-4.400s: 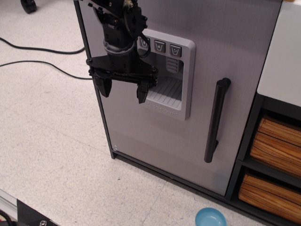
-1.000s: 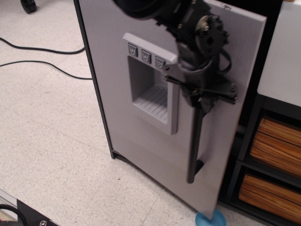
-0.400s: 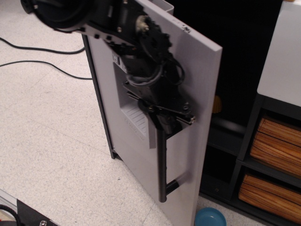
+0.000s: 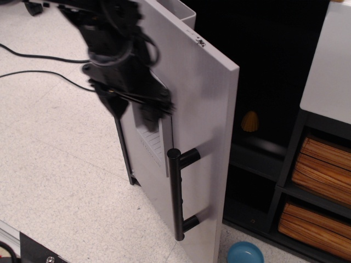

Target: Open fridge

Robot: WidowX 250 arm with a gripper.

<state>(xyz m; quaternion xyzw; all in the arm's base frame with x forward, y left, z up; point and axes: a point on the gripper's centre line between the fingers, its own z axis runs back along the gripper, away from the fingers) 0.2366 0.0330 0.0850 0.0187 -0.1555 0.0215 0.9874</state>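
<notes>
- Gripper (image 4: 130, 105) hangs from above, fingers pointing down and spread apart, holding nothing; it is motion-blurred, so finer detail is hard to make out.
- Black arm links rise from it toward the upper left corner, with the wrist sitting right above the fingers.
- Just behind the gripper stands the fridge (image 4: 192, 98), its grey door swung wide open and seen at an angle.
- Below and to the right of the gripper, clear of the fingers, the long black bar handle (image 4: 175, 194) stands upright on its two stubs.
- Directly under the gripper, a sliver of the dispenser panel (image 4: 153, 139) shows on the door face.
- Far to the right, the dark fridge interior holds a small yellow object (image 4: 249, 122) on a shelf.
- Further right sit wooden drawers (image 4: 323, 164), and low down a blue bowl (image 4: 245, 254) rests on the floor.
</notes>
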